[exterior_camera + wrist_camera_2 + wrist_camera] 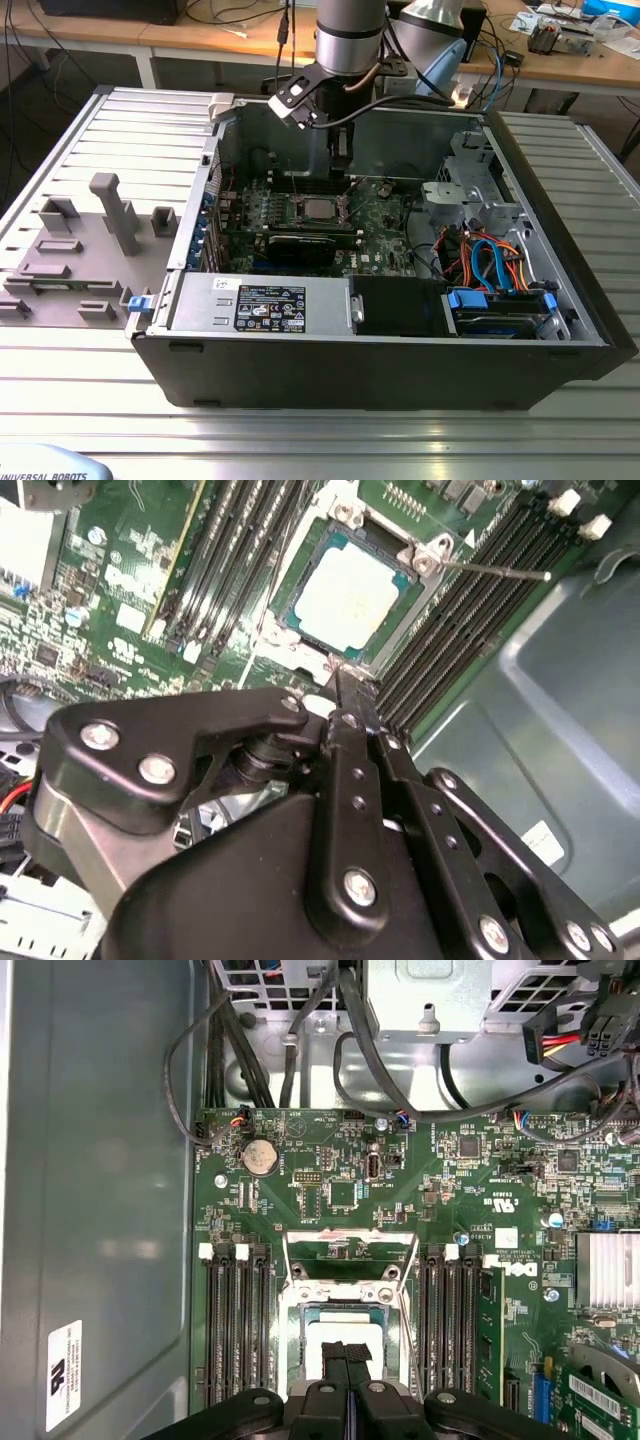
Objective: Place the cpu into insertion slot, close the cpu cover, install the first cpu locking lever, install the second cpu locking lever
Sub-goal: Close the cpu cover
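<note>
The cpu (pixel 348 592) lies flat in the insertion slot (pixel 300 650) on the green motherboard, its pale silver top showing; from outside it is the grey square (pixel 320 209) mid-board. The cpu cover (pixel 350 1250) stands raised on its hinge, with green board visible through its window. A thin locking lever (pixel 495 572) sticks out beside the socket, unlatched. My gripper (pixel 345 688) is shut with nothing between its black fingers, its tips just over the socket's edge (pixel 346 1352). It hangs below the arm over the board (pixel 340 160).
Long black memory slots (pixel 232 1330) flank the socket on both sides (pixel 448 1325). A black graphics card (pixel 300 245) lies in front of the socket, with cables and a drive bay (pixel 500 265) at the exterior view's right. The case wall (pixel 100 1210) is close by.
</note>
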Motion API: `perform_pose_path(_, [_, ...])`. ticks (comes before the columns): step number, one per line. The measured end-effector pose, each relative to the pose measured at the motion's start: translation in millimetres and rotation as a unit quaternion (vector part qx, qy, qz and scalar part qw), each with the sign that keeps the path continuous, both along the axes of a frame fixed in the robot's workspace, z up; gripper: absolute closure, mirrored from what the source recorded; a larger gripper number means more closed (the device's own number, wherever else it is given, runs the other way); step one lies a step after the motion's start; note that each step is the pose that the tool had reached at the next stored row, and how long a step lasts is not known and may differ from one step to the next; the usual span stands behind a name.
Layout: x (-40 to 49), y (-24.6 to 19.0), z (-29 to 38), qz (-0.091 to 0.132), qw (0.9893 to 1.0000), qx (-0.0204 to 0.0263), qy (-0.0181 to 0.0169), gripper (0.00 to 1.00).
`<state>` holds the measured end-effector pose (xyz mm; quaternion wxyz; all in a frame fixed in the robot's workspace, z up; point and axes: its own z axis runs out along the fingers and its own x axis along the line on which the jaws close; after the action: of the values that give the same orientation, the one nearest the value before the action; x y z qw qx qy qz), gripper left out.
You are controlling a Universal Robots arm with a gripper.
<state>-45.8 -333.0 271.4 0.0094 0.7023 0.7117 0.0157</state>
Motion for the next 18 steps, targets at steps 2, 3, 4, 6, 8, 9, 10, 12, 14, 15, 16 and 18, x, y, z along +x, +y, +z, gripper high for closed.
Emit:
perform_pose_path(2, [0.0, 0.0, 0.3, 0.0, 1.0, -0.0002, 0.0001, 0.89])
perform_pose_path(3, [0.2, 0.0, 0.3, 0.0, 1.0, -0.0002, 0.0001, 0.89])
perform_pose_path(4, [1.0, -0.1, 0.4, 0.0, 1.0, -0.0003, 0.0002, 0.89])
perform_pose_path(6, [3.4, -0.1, 0.4, 0.0, 1.0, -0.0002, 0.0002, 0.89])
perform_pose_path(8, [5.0, -0.1, 0.3, 0.0, 1.0, -0.0002, 0.0001, 0.89])
perform_pose_path(9, [5.1, 0.0, 0.3, 0.0, 1.0, -0.0002, 0.0001, 0.89])
perform_pose_path(10, [5.2, 0.0, 0.3, 0.0, 1.0, -0.0002, 0.0001, 0.89])
perform_pose_path(12, [5.3, 0.0, 0.3, 0.0, 1.0, -0.0002, 0.0001, 0.89])
perform_pose_path(14, [6.0, 0.0, 0.3, 0.0, 1.0, -0.0002, 0.0001, 0.89])
perform_pose_path(15, [6.2, 0.0, 0.3, 0.0, 1.0, -0.0002, 0.0001, 0.89])
perform_pose_path(16, [6.3, 0.0, 0.3, 0.0, 1.0, -0.0001, 0.0001, 0.89])
perform_pose_path(18, [6.3, 0.0, 0.3, 0.0, 1.0, 0.0001, 0.0001, 0.89])
